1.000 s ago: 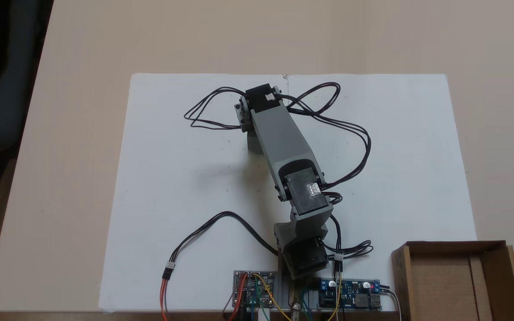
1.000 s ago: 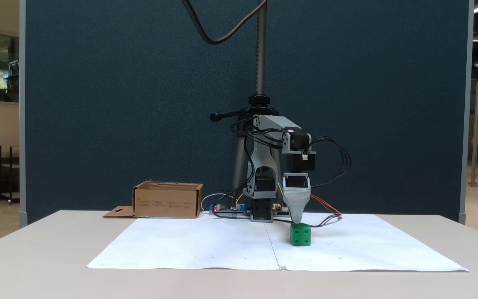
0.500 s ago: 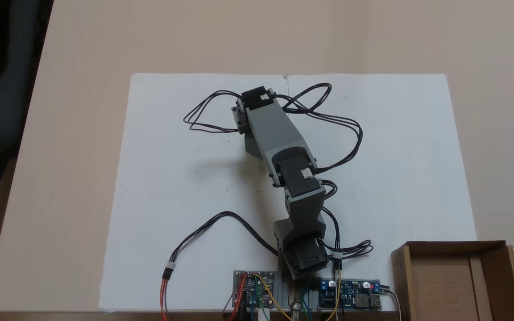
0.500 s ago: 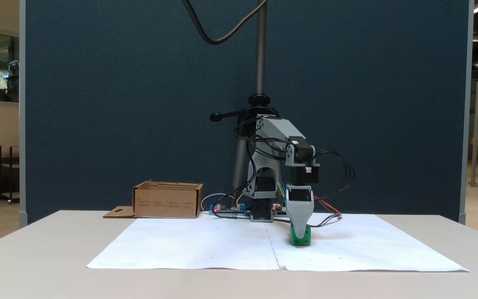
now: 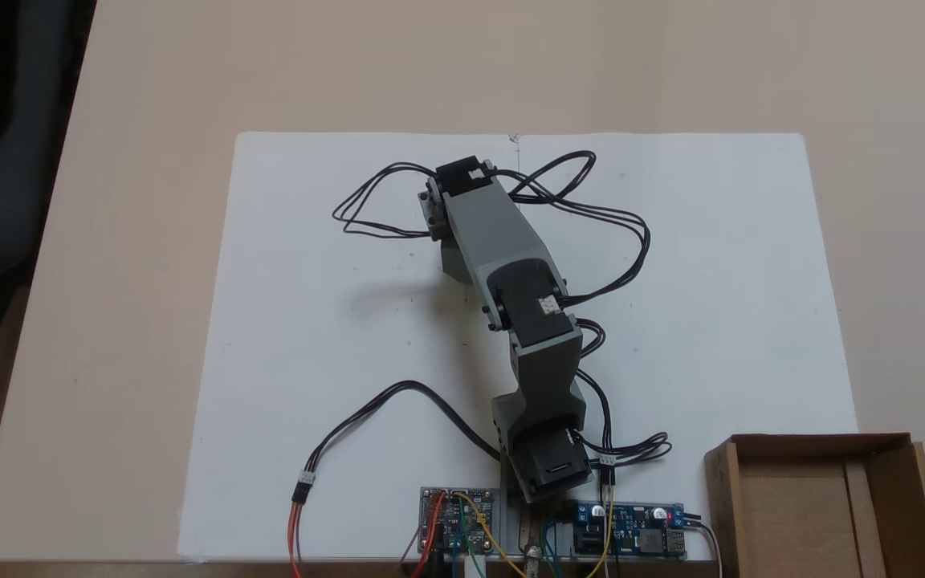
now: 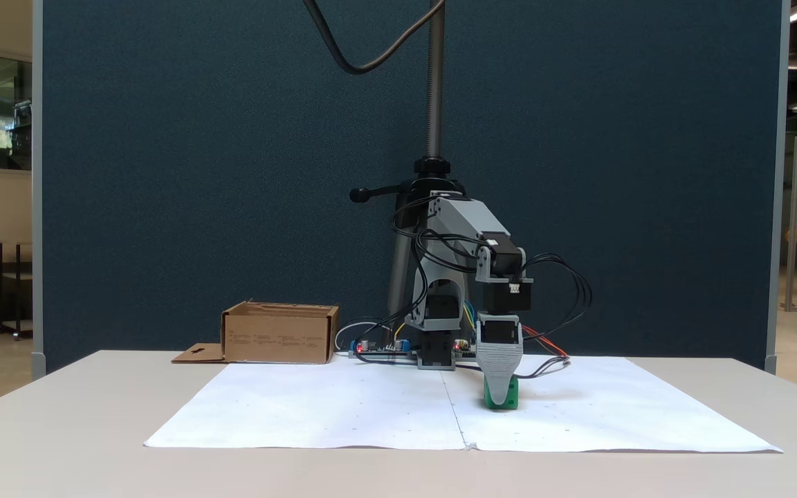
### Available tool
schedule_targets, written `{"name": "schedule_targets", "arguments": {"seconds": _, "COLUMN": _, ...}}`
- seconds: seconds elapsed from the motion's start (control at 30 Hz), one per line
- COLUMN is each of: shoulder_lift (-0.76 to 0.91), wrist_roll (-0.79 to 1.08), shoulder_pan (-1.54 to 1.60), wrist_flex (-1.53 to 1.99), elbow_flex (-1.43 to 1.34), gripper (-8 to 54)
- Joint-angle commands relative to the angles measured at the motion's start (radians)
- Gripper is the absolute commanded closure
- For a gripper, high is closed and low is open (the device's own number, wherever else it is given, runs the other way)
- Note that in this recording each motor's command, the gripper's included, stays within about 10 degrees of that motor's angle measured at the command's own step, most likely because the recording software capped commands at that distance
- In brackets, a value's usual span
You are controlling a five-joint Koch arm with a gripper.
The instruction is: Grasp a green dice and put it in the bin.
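Covering the green dice [image 6: 507,398] on the paper [image 6: 343,415], the jaws' spacing cannot be told.

One camera high up, looks straight down on table [image 5: 133,321]; arm base at bottom edge, white paper [image 5: 334,265] in middle, bin [image 5: 812,502] at bottom right corner. Other camera low, near table height, stands across from arm [image 6: 471,277], faces blue wall [image 6: 232,173]; bin [image 6: 279,335] far back, left. Both fixed views share arm, paper, bin, circuit boards [image 5: 631,539].
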State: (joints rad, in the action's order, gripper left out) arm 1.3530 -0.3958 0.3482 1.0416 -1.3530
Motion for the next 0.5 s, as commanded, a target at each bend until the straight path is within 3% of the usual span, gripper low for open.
{"name": "schedule_targets", "arguments": {"seconds": 0.0, "shoulder_lift": 0.012, "wrist_roll": -0.071, "shoulder_pan": 0.014, "wrist_flex": 0.017, "elbow_flex": 0.015, "gripper": 18.5}}
{"name": "schedule_targets", "arguments": {"seconds": 0.47, "shoulder_lift": -0.012, "wrist_roll": -0.075, "shoulder_pan": 0.028, "wrist_flex": 0.006, "elbow_flex": 0.006, "gripper": 20.0}}
